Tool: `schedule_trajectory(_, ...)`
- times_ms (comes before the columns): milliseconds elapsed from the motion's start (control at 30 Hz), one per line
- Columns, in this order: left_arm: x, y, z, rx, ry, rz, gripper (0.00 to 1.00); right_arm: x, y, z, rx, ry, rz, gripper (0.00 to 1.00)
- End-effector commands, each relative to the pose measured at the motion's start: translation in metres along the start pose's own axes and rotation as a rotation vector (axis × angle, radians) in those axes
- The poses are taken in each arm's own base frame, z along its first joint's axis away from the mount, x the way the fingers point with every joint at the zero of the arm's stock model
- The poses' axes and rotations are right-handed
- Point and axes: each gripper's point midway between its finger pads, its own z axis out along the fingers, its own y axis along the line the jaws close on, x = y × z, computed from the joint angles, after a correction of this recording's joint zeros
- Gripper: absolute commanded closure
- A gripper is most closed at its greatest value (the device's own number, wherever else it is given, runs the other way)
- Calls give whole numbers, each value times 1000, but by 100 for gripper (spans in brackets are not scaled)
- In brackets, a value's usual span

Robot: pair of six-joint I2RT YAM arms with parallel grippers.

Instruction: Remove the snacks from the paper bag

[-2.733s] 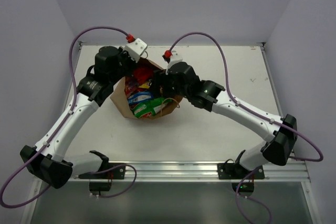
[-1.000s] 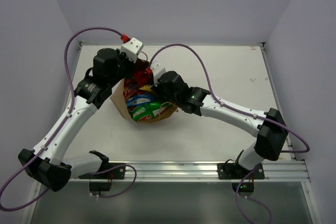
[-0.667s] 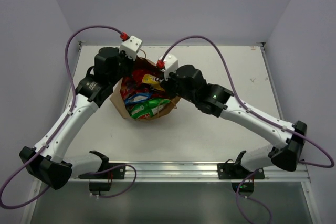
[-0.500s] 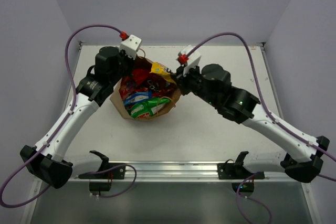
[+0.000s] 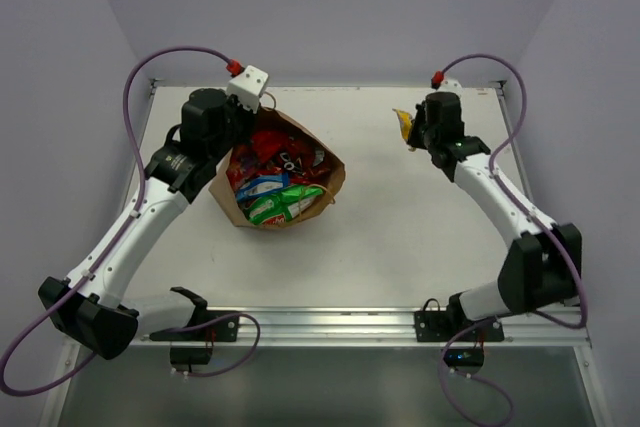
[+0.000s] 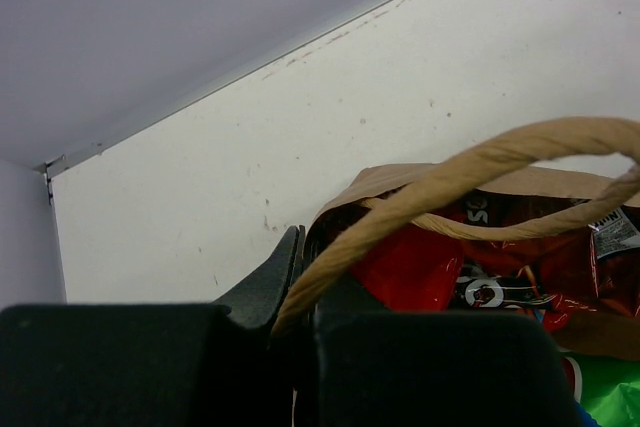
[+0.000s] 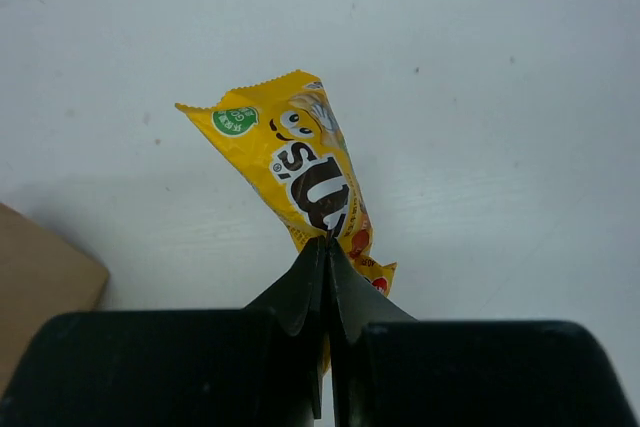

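While your right gripper (image 7: 327, 247) is pinched tight on the lower end of the yellow snack packet (image 7: 310, 172), the rest of the packet sticks out past the fingertips. It's held over the table (image 5: 400, 237) near the far right corner, well apart from the paper bag (image 5: 333, 175).

Your left gripper (image 6: 303, 272) is closed on the bag at the far-left part of its rim, with the twisted handle (image 6: 470, 162) running right into the shut jaws.

The other snacks sit in the bag: red packets (image 5: 270, 152), a blue packet (image 5: 264, 187), and a green-and-white packet (image 5: 280, 209) nearest the mouth.

The top view gives you the whole layout, but the left fingers are buried under the wrist there, so only the left wrist view shows the handle in the grip. Same deal on the right: the wrist view shows the packet's print and the pinch, while the top view shows just a yellow sliver.
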Motion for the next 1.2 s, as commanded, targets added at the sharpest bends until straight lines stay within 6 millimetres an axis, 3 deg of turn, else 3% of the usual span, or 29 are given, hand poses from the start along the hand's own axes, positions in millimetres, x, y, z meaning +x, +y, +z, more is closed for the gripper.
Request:
schedule_trajectory(0, -35, 11, -13, -40, -100, -45, 100, 25, 11, 39, -31, 56, 111, 100)
schedule_trajectory(33, -34, 10, -11, -38, -95, -44, 100, 45, 12, 56, -28, 116, 123, 100)
schedule_trajectory(200, -33, 8, -10, -28, -94, -48, 100, 88, 8, 90, 16, 227, 177, 98)
schedule_trajectory(233, -33, 8, -10, -27, -94, -51, 100, 93, 8, 92, 20, 239, 182, 95)
schedule_trajectory(267, -34, 8, -10, -25, -96, -51, 100, 97, 8, 94, 20, 252, 188, 83)
schedule_trajectory(367, -33, 7, -10, -24, -95, -51, 100, 109, 5, 95, 36, 301, 169, 69)
schedule_trajectory(467, -33, 7, -11, -22, -92, -50, 100, 96, 7, 81, 21, 288, 139, 48)
schedule_trajectory(500, -32, 7, -11, -21, -89, -48, 100, 92, 10, 73, 2, 283, 132, 41)
schedule_trajectory(533, -32, 7, -12, -20, -89, -48, 100, 72, 16, 56, -30, 239, 130, 38)
schedule_trajectory(600, -32, 7, -13, -21, -89, -48, 100, 55, 35, 30, -121, 208, 93, 33)
schedule_trajectory(633, -33, 8, -14, -22, -90, -45, 100, 34, 45, 5, -171, 159, 85, 30)
schedule_trajectory(667, -33, 8, -14, -20, -91, -42, 100, 25, 54, -9, -207, 135, 56, 30)
schedule_trajectory(733, -30, 8, -14, -21, -83, -37, 100, 9, 84, -45, -292, 91, 11, 30)
schedule_trajectory(767, -29, 7, -13, -19, -82, -35, 100, -9, 110, -76, -375, 36, -17, 30)
schedule_trajectory(833, -27, 6, -12, -17, -79, -31, 100, -16, 132, -104, -442, 17, -44, 31)
schedule_trajectory(867, -26, 7, -12, -18, -77, -30, 100, -21, 155, -129, -524, -5, -62, 31)
schedule_trajectory(933, -25, 5, -11, -13, -73, -30, 100, -23, 178, -152, -609, -31, -120, 31)
schedule_trajectory(967, -26, 6, -12, -12, -77, -29, 100, -17, 200, -169, -691, -30, -164, 31)
schedule_trajectory(1033, -27, 5, -12, -9, -74, -24, 100, -10, 222, -182, -790, -61, -291, 31)
schedule_trajectory(1067, -30, 6, -14, -11, -80, -25, 100, 5, 238, -189, -852, -46, -360, 31)
schedule_trajectory(1167, -33, 6, -16, -4, -83, -26, 100, 27, 259, -199, -985, -52, -550, 31)
